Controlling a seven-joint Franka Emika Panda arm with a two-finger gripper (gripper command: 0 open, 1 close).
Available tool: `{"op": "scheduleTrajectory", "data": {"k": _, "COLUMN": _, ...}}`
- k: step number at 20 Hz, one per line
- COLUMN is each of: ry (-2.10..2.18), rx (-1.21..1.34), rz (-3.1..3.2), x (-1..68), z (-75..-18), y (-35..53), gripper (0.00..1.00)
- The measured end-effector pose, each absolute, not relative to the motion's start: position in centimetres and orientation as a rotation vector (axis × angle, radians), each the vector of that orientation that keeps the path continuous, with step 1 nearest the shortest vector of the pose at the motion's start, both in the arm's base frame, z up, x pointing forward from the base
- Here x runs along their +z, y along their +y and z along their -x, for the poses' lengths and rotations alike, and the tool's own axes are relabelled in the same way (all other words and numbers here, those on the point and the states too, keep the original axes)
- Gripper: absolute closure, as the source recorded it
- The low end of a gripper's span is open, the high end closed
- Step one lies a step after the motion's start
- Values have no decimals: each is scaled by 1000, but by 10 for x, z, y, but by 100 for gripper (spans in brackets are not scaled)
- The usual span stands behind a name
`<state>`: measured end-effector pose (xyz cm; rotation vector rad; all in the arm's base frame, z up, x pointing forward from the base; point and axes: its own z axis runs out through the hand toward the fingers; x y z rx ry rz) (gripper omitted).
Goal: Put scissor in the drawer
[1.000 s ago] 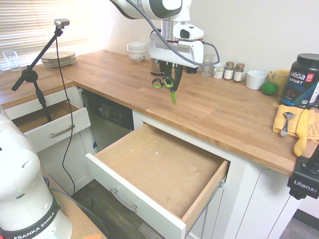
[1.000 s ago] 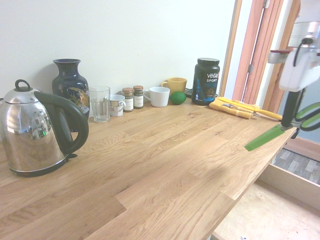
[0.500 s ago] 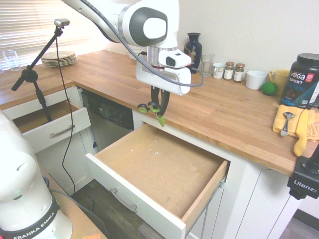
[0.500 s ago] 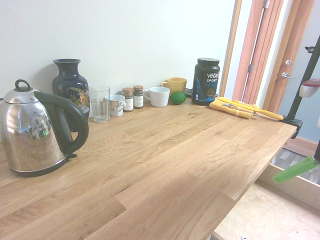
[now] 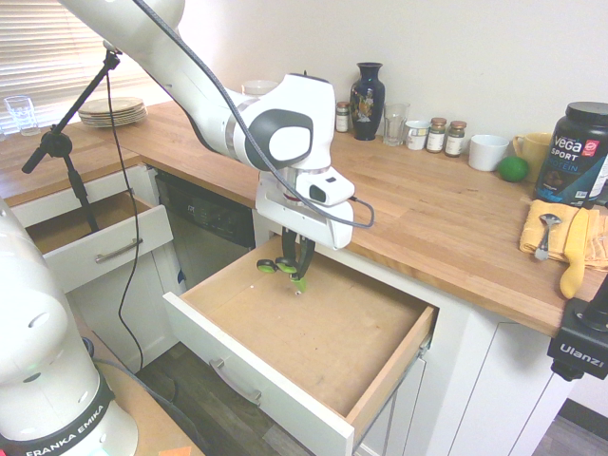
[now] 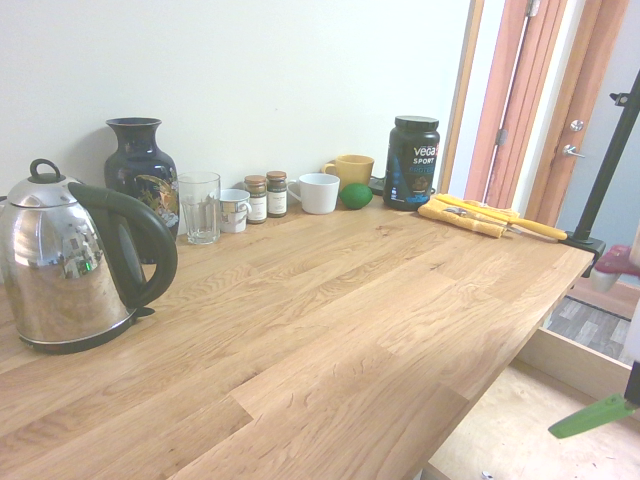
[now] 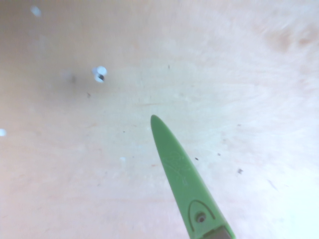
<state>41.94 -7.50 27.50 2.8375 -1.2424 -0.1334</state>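
Wooden countertop [image 5: 427, 204] runs above the open drawer [image 5: 313, 328]. Your gripper [image 5: 296, 264] hangs inside the drawer's opening, jaws clenched on the scissor [image 5: 285, 270], whose green blade tip points down above the bare drawer bottom.

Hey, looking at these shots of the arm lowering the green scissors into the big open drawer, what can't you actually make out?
- Fingers of the gripper: second exterior view, mostly cut off by the right edge.
- Whether the green blade tip touches the wide white-fronted drawer's wood bottom: no view settles it.
- Scissor handles: second exterior view, cut off by the right edge; only the blade shows.
- Label on the black supplement tub: partly cut off.
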Motion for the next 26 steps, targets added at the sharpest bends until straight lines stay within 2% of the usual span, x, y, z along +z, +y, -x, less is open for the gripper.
{"op": "scheduleTrajectory", "data": {"k": 5, "ry": -1236, "rx": -171, "rz": -2827, "x": 238, "z": -421, "y": -75, "gripper": 100}}
{"op": "scheduleTrajectory", "data": {"k": 26, "ry": -1268, "rx": -190, "rz": -2829, "x": 165, "z": -439, "y": -87, "gripper": 100}}
